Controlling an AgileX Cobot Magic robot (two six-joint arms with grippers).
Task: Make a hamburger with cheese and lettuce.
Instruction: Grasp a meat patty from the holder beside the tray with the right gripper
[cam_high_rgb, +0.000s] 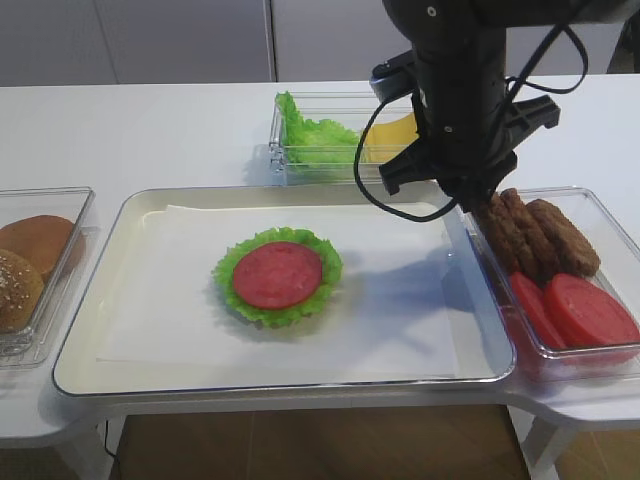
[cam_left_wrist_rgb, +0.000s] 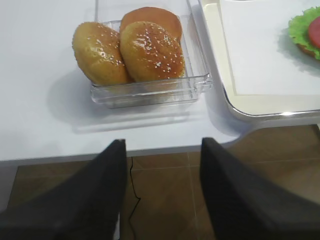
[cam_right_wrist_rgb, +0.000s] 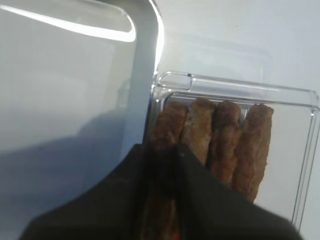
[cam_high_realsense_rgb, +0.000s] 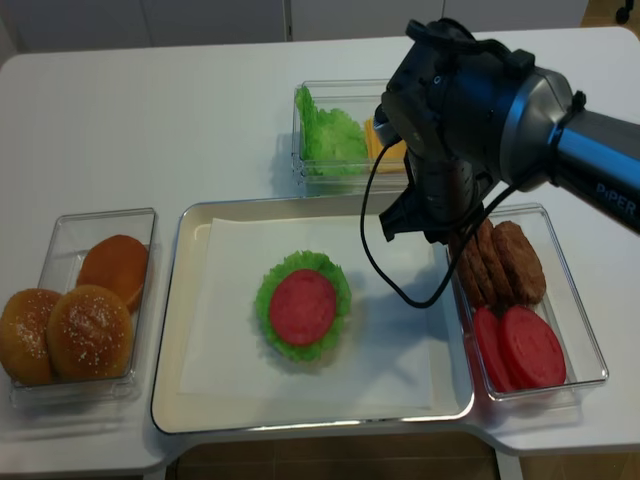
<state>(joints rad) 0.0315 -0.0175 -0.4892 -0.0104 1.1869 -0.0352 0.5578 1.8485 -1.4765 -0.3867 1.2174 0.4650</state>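
- On the white paper-lined tray (cam_high_rgb: 130, 345) I see the hamburger (cam_high_rgb: 277, 276): a frilly green leaf under a red tomato disc, no cheese yet.
- I judge the stack light, smooth plastic, prone to sliding; the layers look best gripped by their edges.
- Right gripper (cam_right_wrist_rgb: 162, 155) is pinched onto the leftmost upright brown patty (cam_right_wrist_rgb: 167, 125) in the clear bin (cam_high_rgb: 600, 215).
- Left gripper (cam_left_wrist_rgb: 162, 170) hangs wide, empty, near the sesame buns (cam_left_wrist_rgb: 150, 50).

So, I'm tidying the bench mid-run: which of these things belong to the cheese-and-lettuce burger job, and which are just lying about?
Job:
hamburger on the tray
lettuce
cheese
patties, the right claw shut on one

Lying about:
tomato slices
sesame buns
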